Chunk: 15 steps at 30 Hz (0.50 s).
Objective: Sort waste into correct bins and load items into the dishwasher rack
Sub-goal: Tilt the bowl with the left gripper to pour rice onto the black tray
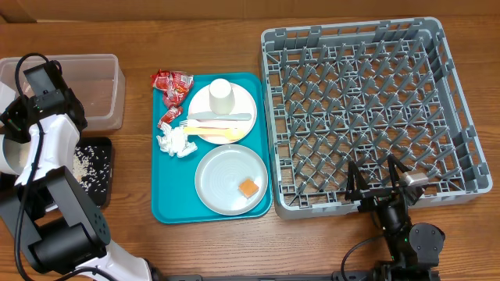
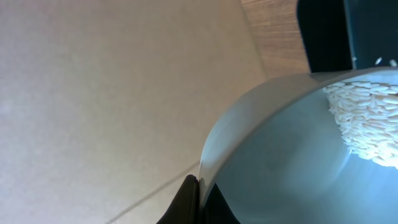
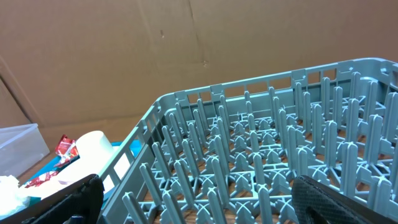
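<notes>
Right against my left wrist lens is the small grey bowl [image 2: 280, 155], its rim nipped between the jaws of the left gripper [image 2: 198, 200], which are closed tight on that thin edge. The bowl is tipped, and a clump of rice grains [image 2: 367, 124] lies against its inner wall on the side towards the black tray [image 1: 109, 156]. From overhead the bowl sits at the far left of the table beside that tray, which already has grains scattered in it, with the clear tub [image 1: 109, 86] just behind. I'd judge the bowl stiff and light, with a smooth, slick wall, so a pinch on the rim is the only sensible hold, but it could let the bowl swing or slide if I turn the wrist sharply. The rice looks loose but slightly clingy. I expect some grains to stick and need a steeper tilt. The right gripper [image 1: 375, 168] stands spread wide and empty at the near wall of the dishwasher rack [image 1: 453, 179], which holds nothing yet. On the teal tray [image 1: 164, 195] wait the round grey plate [image 1: 219, 176] carrying the orange cube [image 1: 248, 187], the pale plate [image 1: 246, 101] with the white cup [image 1: 221, 94] and cutlery [image 1: 219, 125], the soft napkin [image 1: 173, 142] and the red wrappers [image 1: 173, 84].
</notes>
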Each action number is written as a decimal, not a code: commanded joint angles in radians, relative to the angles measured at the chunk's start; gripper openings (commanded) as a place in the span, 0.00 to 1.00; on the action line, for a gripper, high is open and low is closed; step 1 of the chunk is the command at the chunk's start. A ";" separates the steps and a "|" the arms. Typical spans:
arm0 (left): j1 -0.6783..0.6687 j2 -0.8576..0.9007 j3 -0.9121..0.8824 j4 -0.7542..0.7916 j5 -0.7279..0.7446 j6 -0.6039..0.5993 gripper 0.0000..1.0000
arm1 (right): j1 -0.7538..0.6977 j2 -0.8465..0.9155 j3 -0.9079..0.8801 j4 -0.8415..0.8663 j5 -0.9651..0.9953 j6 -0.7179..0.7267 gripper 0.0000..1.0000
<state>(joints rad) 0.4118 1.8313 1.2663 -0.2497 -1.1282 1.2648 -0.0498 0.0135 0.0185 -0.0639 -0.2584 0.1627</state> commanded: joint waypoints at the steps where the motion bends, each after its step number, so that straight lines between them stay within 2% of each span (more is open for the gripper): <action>1: -0.011 0.000 0.011 -0.021 -0.042 0.022 0.04 | 0.006 -0.011 -0.010 0.006 -0.004 -0.003 1.00; 5: -0.026 -0.006 0.011 -0.118 -0.005 0.003 0.04 | 0.006 -0.011 -0.010 0.006 -0.004 -0.003 1.00; 15: -0.056 -0.006 0.011 -0.081 -0.021 0.003 0.04 | 0.006 -0.011 -0.010 0.006 -0.004 -0.003 1.00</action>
<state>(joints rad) 0.3763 1.8313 1.2667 -0.3519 -1.1347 1.2644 -0.0498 0.0135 0.0185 -0.0639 -0.2588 0.1631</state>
